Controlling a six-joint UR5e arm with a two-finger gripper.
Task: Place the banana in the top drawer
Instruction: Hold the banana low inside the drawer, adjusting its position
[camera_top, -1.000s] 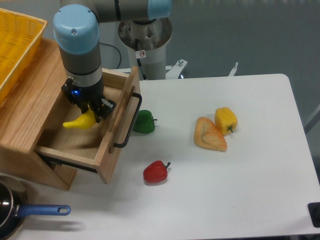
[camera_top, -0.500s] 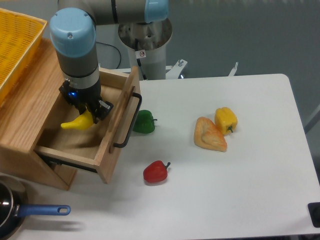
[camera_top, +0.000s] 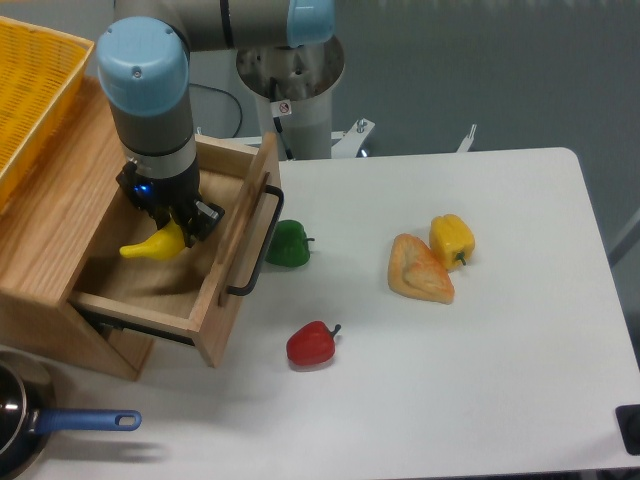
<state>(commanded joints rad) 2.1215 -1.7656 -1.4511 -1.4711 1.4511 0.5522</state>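
Observation:
The top drawer (camera_top: 215, 300) of the wooden cabinet stands pulled out, its black bar handle (camera_top: 256, 245) facing the table. Inside the drawer opening hangs the yellow banana (camera_top: 150, 245), held at its right end, with its tapered tip pointing left. My gripper (camera_top: 178, 228) is shut on the banana, reaching down into the drawer from above. The banana's underside casts a shadow on the drawer floor, so it looks slightly above it.
A green pepper (camera_top: 288, 244) lies just right of the drawer front. A red pepper (camera_top: 311, 344), a yellow pepper (camera_top: 452, 239) and an orange wedge-shaped item (camera_top: 419, 269) lie on the white table. A yellow mesh basket (camera_top: 30, 90) sits on the cabinet; a blue-handled pan (camera_top: 60, 423) is at bottom left.
The gripper with the banana has shifted slightly left and deeper over the drawer; nothing else moved.

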